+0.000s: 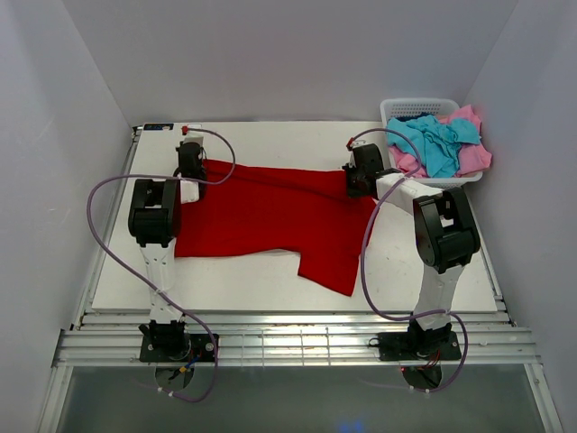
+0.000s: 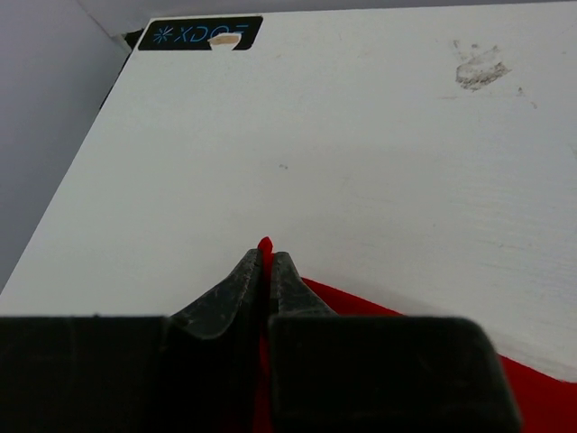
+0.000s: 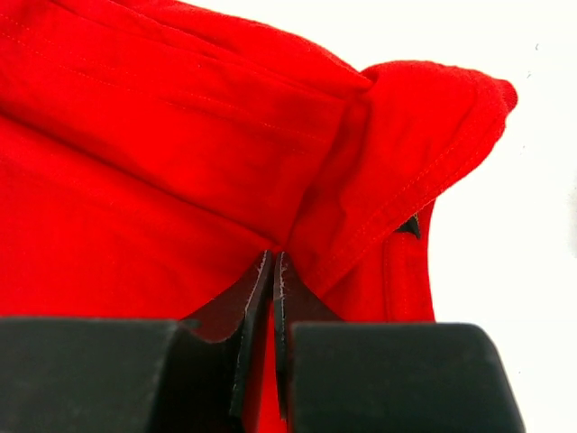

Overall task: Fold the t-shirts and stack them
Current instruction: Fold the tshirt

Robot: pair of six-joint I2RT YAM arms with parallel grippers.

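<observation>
The left gripper [image 2: 266,259] is pinched tight on the red shirt [image 1: 270,212]. A small tip of red cloth pokes out just past its fingertips, and the rest of the cloth spreads away behind and to the right of its fingers. Ahead of this gripper lies the bare white table [image 2: 343,135], with a black label [image 2: 203,34] at the far left corner and a grey smudge [image 2: 478,70] far ahead to the right.

The right gripper [image 3: 273,262] is also closed on the red shirt, clamping a fold of cloth between its fingertips. Bunched folds rise ahead of it and to its left, and a rolled hem curls over to its right.

From above, the red shirt lies stretched flat on the table between the two grippers. Each holds one far corner, and a loose part trails toward the near edge, closer to the right gripper.

Just beyond and to the right of the right gripper stands a white basket [image 1: 419,105]. A blue shirt [image 1: 437,140] and a pink shirt [image 1: 475,158] are heaped in it.
</observation>
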